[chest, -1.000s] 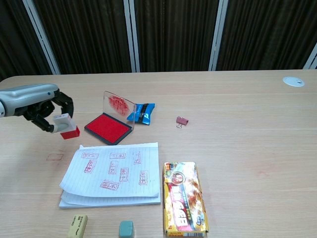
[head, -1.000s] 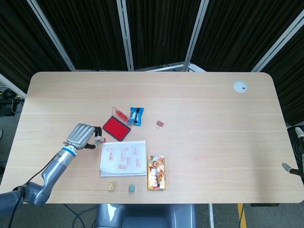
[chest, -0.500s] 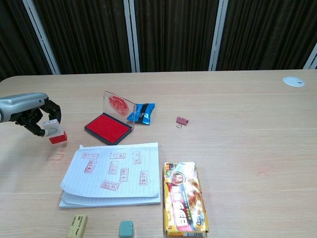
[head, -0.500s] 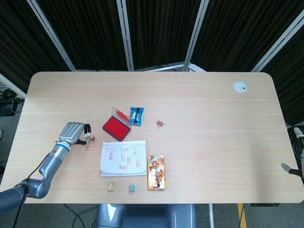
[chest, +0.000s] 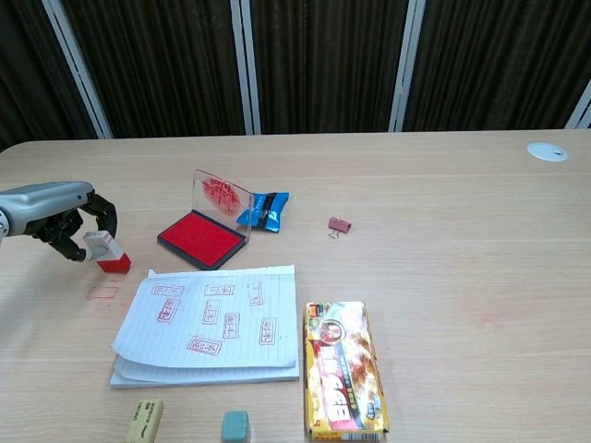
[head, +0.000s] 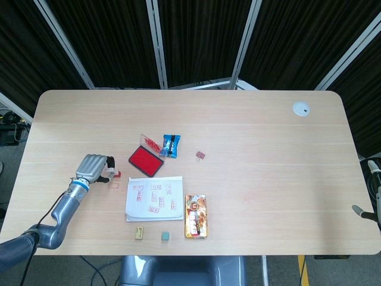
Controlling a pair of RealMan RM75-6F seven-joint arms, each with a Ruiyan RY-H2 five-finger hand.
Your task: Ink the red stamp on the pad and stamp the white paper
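My left hand (head: 95,167) (chest: 63,214) pinches the red stamp (head: 114,174) (chest: 106,253) at the table's left side, to the left of the ink pad. The stamp's red base sits at or just above the tabletop; I cannot tell whether it touches. The red ink pad (head: 146,159) (chest: 201,237) lies open with its clear lid upright. The white paper (head: 153,198) (chest: 212,323), a lined notepad with several red stamp marks, lies in front of the pad and to the right of the stamp. My right hand shows only at the far right edge of the head view.
A faint red mark (chest: 102,293) is on the wood beside the notepad. A blue packet (chest: 263,210) and a binder clip (chest: 339,224) lie right of the pad. A snack box (chest: 343,367) and two erasers (chest: 143,420) (chest: 235,425) sit near the front edge.
My left hand has carried the stamp leftward, away from the ink pad and paper, and lowered it toward the tabletop.
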